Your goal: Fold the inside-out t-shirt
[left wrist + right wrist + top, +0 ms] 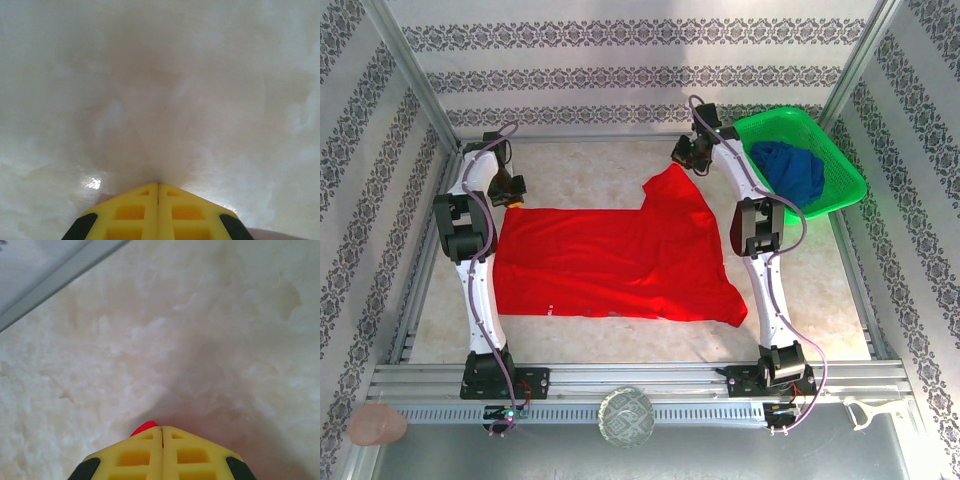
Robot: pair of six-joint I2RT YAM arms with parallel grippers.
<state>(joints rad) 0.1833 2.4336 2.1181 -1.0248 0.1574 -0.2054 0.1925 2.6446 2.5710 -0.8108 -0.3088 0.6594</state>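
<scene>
Two pincers, both clenched. The right pincer (161, 428) has its yellow fingers (192, 455) pressed flat together, and a small tuft of red cloth pokes out at the tip. It grips the inside-out t-shirt (610, 260) at the peak of the flap that points toward the far side of the table (590, 165). The left pincer (158, 184) is likewise closed finger to finger. From above it sits right at the shirt's far left corner, but whether any cloth is caught between its fingers cannot be made out.

The shirt lies spread across the middle of the table between the two arms, long edges running left to right. Its near right corner runs out to a point close by the right arm.

Bare pale marbled surface shows beyond the shirt up to the far rail, and a narrower strip lies between the near hem and the near frame. At the far right corner a green basket (845, 180) holds a dark blue garment (790, 170), just beside the right arm. A grey metal rail (50, 285) crosses the upper left of the right wrist view.

The left arm runs alongside the shirt's left edge. Both wrist views are soft and blurred — mostly the mottled tabletop reads beyond the fingers. A pale speck at the near hem is too small to identify.
</scene>
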